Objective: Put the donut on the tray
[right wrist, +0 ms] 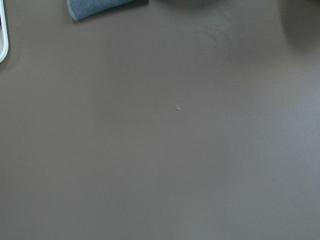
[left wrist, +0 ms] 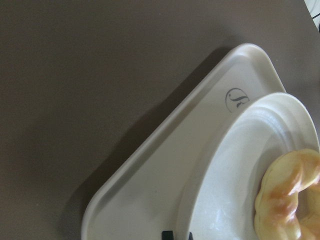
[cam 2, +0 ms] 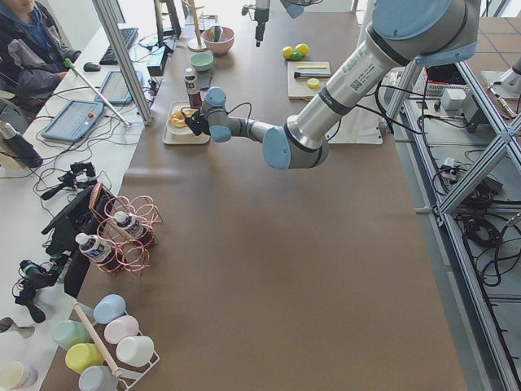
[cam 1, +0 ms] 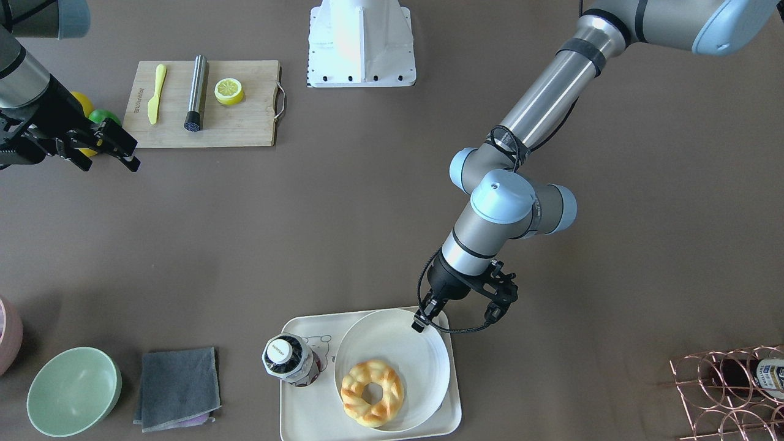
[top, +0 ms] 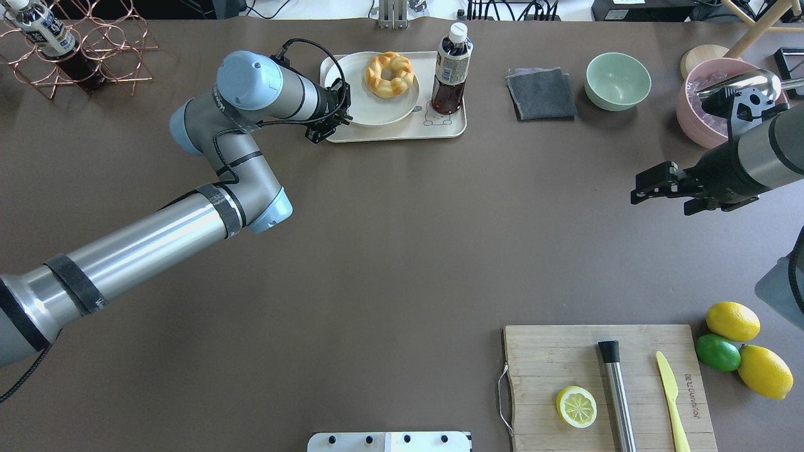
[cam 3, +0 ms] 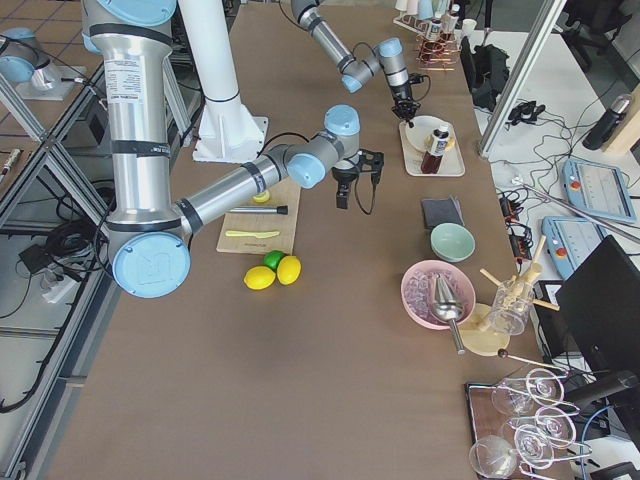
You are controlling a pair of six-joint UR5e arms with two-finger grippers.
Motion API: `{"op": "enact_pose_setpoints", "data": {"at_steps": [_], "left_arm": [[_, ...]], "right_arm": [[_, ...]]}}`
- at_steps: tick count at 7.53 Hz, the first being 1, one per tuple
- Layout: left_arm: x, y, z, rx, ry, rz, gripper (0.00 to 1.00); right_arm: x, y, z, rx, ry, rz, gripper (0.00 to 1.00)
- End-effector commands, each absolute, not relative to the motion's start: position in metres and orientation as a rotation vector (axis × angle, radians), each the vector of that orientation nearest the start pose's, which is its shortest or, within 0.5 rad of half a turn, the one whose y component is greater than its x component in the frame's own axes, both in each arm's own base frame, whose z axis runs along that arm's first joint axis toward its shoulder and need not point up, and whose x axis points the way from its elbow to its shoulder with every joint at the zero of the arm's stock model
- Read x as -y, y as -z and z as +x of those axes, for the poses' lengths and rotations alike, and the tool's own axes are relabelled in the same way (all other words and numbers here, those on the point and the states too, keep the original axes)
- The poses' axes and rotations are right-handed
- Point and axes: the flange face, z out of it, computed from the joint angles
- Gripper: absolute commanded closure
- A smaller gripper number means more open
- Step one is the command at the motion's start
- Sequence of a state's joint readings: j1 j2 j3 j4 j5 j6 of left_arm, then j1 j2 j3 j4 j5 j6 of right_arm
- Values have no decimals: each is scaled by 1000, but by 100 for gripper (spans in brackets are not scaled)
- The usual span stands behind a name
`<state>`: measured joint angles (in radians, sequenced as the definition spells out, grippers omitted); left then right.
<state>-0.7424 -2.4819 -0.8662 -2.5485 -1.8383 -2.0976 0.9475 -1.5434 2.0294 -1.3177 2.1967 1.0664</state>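
The donut [cam 1: 372, 392] lies on a round white plate [cam 1: 392, 343], which rests on the cream tray [cam 1: 306, 422] at the table's operator side. My left gripper [cam 1: 421, 321] is at the plate's rim, on the side nearest the robot, and its fingertips are closed narrowly around that rim. In the left wrist view the donut [left wrist: 290, 200] shows at the lower right, with the plate [left wrist: 240, 165] on the tray [left wrist: 165, 150] and the fingertips [left wrist: 167, 234] at the bottom edge. My right gripper [cam 1: 110, 165] is open and empty, hovering far away near the cutting board.
A dark drink bottle [cam 1: 291, 361] stands on the tray beside the plate. A grey cloth [cam 1: 177, 389] and a green bowl [cam 1: 73, 392] lie beyond it. A cutting board [cam 1: 245, 128] holds a lemon half, a knife and a metal rod. A copper wire rack [cam 1: 729, 392] stands at the corner.
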Motion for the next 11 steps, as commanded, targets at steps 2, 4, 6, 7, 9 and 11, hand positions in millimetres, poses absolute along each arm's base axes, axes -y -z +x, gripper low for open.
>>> {"op": "enact_pose_setpoints", "data": {"at_steps": [2,4,6,7,9,11], "left_arm": [[646,-290,555,-1259,907,-80,50],[647,-282,548,-1277,898,-66,43],[643,-262,497,-1346,876,-56,40],[632,-259,468,-1302,851,-90,39],[587,-265,413,-1222,677,-62,40],[536,-325,284,-1117,346,23,40]], "right_arm": [[439,-395,-221,931,-182,33,0],[438,-399,-215,927,-193,33,0],[442,-403,-202,925,-187,59,0],[441,-417,-191,905,-145,78,0],[444,-441,-155,882,-108,105,0],[454,-487,-105,868,-40,116,0]]}}
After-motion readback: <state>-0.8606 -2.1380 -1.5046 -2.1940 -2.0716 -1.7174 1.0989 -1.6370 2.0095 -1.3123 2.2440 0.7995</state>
